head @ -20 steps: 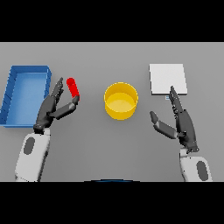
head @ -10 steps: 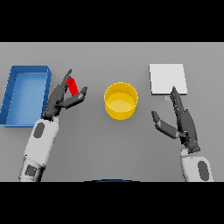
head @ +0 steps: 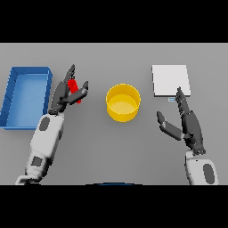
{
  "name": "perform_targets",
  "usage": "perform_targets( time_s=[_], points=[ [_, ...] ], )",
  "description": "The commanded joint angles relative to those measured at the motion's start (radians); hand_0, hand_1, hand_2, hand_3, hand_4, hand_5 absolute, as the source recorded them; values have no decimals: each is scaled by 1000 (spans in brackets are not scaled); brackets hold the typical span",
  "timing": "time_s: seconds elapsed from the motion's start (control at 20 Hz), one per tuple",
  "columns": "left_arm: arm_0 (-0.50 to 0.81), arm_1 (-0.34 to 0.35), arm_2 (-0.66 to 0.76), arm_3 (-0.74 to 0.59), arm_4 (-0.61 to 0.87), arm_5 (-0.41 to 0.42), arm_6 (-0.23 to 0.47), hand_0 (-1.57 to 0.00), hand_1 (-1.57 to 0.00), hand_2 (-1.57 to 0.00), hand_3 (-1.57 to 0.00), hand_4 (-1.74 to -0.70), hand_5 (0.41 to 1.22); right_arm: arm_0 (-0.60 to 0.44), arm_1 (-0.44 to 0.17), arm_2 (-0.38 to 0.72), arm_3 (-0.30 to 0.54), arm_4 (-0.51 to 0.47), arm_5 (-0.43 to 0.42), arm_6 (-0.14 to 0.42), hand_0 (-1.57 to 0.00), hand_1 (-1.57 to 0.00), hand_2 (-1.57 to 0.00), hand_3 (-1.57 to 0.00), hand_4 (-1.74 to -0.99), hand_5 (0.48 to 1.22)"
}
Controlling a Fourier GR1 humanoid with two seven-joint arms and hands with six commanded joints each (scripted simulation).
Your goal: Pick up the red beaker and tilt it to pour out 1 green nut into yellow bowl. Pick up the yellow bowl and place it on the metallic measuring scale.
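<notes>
Left hand [head: 67, 94] open around red beaker [head: 75, 90]; next lift and tilt over yellow bowl [head: 123, 103]; right hand [head: 189, 124] spread, idle

Even, flat light falls from above, with faint soft shadows and no glare.

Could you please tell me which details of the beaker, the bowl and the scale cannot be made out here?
- Head view: the left hand covers much of the red beaker, so its contents and any green nut stay hidden.
- The yellow bowl shows no nut; one may be too small to see.
- The metallic measuring scale: its display is too small to read, partly behind the right hand.
</notes>
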Motion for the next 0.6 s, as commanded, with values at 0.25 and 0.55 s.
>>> perform_targets(
  time_s=[0.25, 0.55],
  points=[
    [-45, -19, 0, 73, -58, 105, -36, -918, -941, -989, -984, -1558, 1043, 6, -2, 0, 8, 3, 3, -2, 1, 1, 1, 1, -1239, 648],
    [-54, -23, -17, 77, -67, 112, -43, -1400, -1406, -1419, -1357, -1542, 1174, -4, 7, -1, 7, -11, 6, -6, 1, 1, 1, 1, -1255, 644]
  ],
)
